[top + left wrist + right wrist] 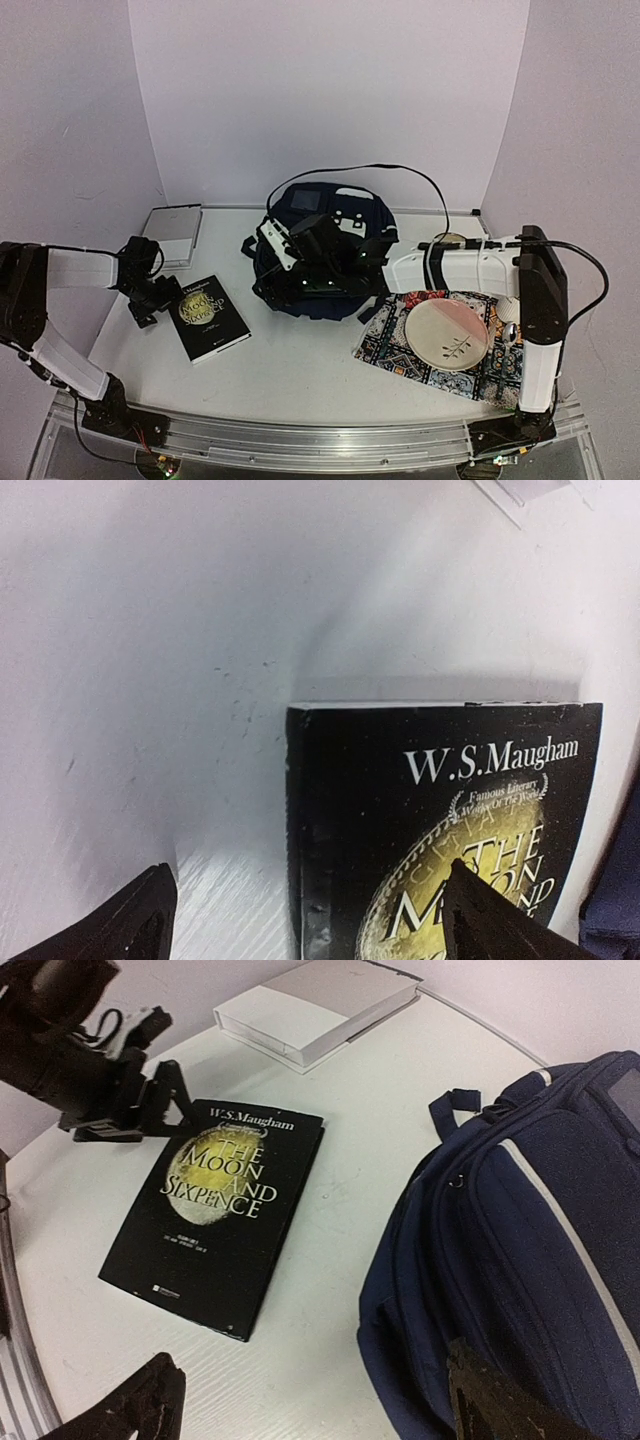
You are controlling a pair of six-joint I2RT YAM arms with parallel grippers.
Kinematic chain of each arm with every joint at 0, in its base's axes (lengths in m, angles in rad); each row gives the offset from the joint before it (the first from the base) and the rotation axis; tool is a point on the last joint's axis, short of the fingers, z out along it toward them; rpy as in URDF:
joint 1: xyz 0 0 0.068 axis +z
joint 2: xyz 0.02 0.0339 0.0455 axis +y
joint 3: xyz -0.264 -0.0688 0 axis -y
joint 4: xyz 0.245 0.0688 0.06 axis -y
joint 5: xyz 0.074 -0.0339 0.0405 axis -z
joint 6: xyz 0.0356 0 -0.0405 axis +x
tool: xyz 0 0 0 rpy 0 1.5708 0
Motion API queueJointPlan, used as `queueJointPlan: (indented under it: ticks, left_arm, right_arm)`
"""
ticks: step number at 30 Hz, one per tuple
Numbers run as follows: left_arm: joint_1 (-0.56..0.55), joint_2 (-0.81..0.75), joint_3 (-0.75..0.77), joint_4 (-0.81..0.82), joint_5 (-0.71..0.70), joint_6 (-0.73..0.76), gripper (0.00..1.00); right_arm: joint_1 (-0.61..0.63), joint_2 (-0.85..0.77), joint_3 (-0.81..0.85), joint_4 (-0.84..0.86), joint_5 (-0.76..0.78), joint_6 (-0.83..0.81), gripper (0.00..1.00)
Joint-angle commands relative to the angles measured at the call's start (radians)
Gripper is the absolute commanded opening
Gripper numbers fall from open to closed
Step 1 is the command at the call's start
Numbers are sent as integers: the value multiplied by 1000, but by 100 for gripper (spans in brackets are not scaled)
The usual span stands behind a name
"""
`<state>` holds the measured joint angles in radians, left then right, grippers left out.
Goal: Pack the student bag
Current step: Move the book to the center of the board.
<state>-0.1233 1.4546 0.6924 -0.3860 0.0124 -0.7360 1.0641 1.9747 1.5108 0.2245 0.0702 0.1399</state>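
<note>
**Q:** Where is the student bag [325,255] logged?

**A:** It is recorded lying at the middle rear of the desk [300,365], with navy fabric and white trim uppermost. In the right wrist view a white stripe is seen running along one panel. A short strap loop is noted at the bag's upper edge.

**Q:** What is noted of the right jaws?

**A:** In the top view the right jaws are seen over the bag's near-left part. They are held wide apart. From the wrist, one of the fingers [135,1400] is seen above bare desk and the other above the navy fabric. Nothing is gripped between them. Contact with the bag cannot be told.

**Q:** What is entered for the left side?

**A:** A black paperback [210,315], "The Moon and Sixpence" by W.S. Maugham, is laid flat with its cover up. It is near the bag's left side but apart from it. The left jaws are found low at the book's far-left corner and spread wide. One of the fingers [130,920] is seen over the desk outside the book's long edge, the other over the cover. Nothing is held. Whether the book is touched cannot be told.

**Q:** What else is listed?

**A:** A flat white box [175,232] is placed at the rear left, beyond the book. On the right a patterned cloth mat [385,345] is spread, with its far-left corner just beside the bag. A round cream-and-pink plate [447,333] with a leaf motif is set on the mat.
</note>
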Motion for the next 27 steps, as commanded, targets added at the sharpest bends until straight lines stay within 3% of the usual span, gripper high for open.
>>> queueJointPlan:
  ticks: [1, 10, 18, 27]
  left_arm:
    - [-6, 97, 56, 22, 73, 86, 93]
    - [-173, 149, 1, 23, 93, 89, 87]
    - [-329, 58, -83, 24, 106, 50, 75]
    - [-554, 35, -30, 25, 140, 2, 73]
  right_arm:
    - [9, -8, 23, -21, -33, 139, 91]
    - [55, 16, 42, -140, -56, 261, 91]
    - [80, 41, 11, -174, -62, 316, 90]
    - [85, 77, -4, -200, -79, 394, 87]
